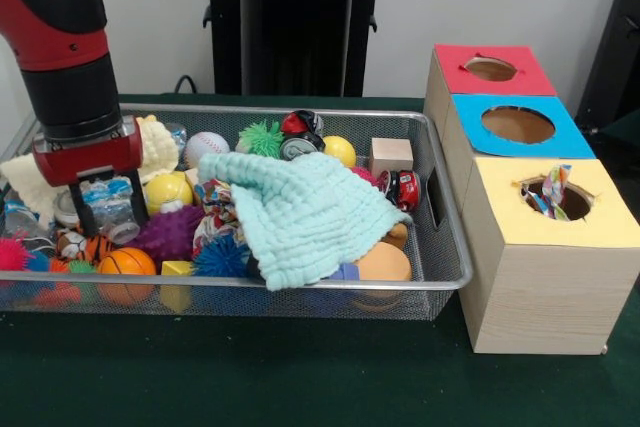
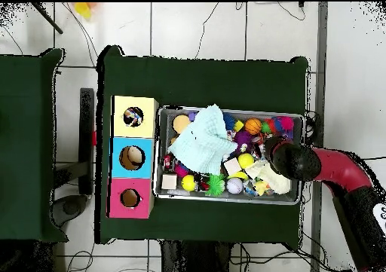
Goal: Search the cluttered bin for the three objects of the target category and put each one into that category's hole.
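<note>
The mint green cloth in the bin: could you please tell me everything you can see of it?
The mint green cloth is a soft, waffle-textured fabric, crumpled and draped over the toys in the middle of the wire mesh bin. One corner hangs toward the bin's near edge. It partly covers a round tan wooden block and rests against a blue spiky ball. From overhead it lies toward the end nearest the boxes. The claw is apart from it.

We see the wire-mesh bin (image 1: 440, 209) packed with toys, a pale mint cloth (image 1: 305, 215) draped across its middle — balls, spiky pom-poms and a wooden cube (image 1: 390, 156) around it. At its 3 o'clock in the front view stands the wooden box row — red hole (image 1: 490, 69), blue hole (image 1: 518, 125), yellow hole (image 1: 557, 198), the last with something striped poking out.
</note>
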Tool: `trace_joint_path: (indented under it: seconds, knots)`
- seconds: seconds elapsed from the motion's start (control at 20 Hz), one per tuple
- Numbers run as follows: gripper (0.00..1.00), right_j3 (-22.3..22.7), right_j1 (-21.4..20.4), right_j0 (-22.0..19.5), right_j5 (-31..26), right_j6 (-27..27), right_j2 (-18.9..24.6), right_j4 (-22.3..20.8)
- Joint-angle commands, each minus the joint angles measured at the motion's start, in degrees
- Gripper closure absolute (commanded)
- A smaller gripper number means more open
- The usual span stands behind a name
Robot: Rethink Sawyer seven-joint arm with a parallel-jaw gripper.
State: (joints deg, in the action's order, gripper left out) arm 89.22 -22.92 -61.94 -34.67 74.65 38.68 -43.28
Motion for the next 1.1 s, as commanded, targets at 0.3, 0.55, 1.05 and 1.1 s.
trace_joint_path:
  seconds: [0.3, 0.55, 1.05, 1.1]
  knots:
    - [1.00, 0.7, 1.8, 2.0, 2.7, -4.3, -4.0, -5.4]
    - [1.00, -0.6, 1.6, 3.2, 0.8, -6.0, -3.4, -5.1]
    - [0.00, 0.3, 2.1, 2.9, 1.9, -4.0, -3.5, -3.9]
    - [0.00, 0.3, 2.0, 2.9, 1.8, -3.9, -3.5, -3.9]
